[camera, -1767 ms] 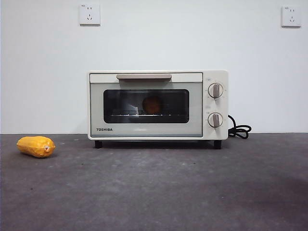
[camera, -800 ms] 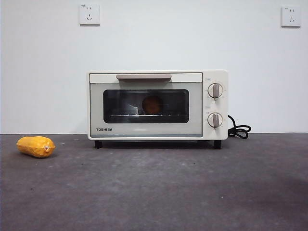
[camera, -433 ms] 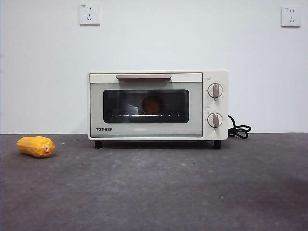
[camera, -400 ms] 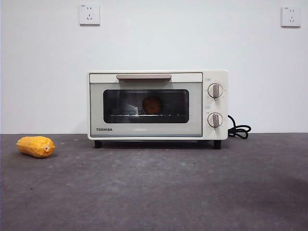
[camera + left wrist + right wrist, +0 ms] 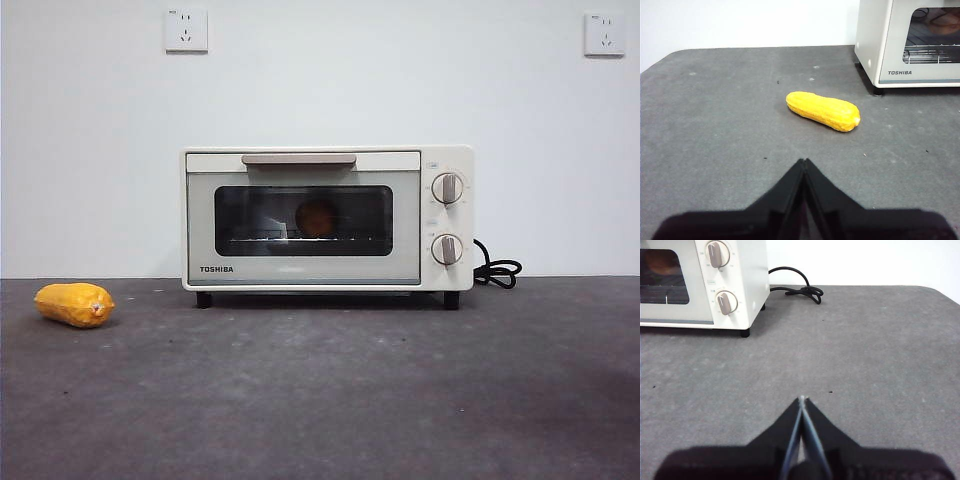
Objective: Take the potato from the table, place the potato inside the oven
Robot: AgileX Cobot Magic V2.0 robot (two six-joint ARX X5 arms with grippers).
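The table (image 5: 320,400) spans the whole width, dark grey and rough, and the oven (image 5: 328,218) stands at its back against the wall with its door closed. Behind the glass window, on the wire rack, sits the potato (image 5: 317,217), a round orange-brown lump; it is already inside the oven and not on the table, so I judge the task done and no further reach needed. An elongated yellow vegetable (image 5: 823,110) lies on the table well apart from the oven (the left arm is the nearer one to it). The left gripper (image 5: 804,162) waits over bare table, jaws pressed together and holding nothing. The right gripper (image 5: 802,400) waits likewise on the knob side of the oven, jaws together and empty.
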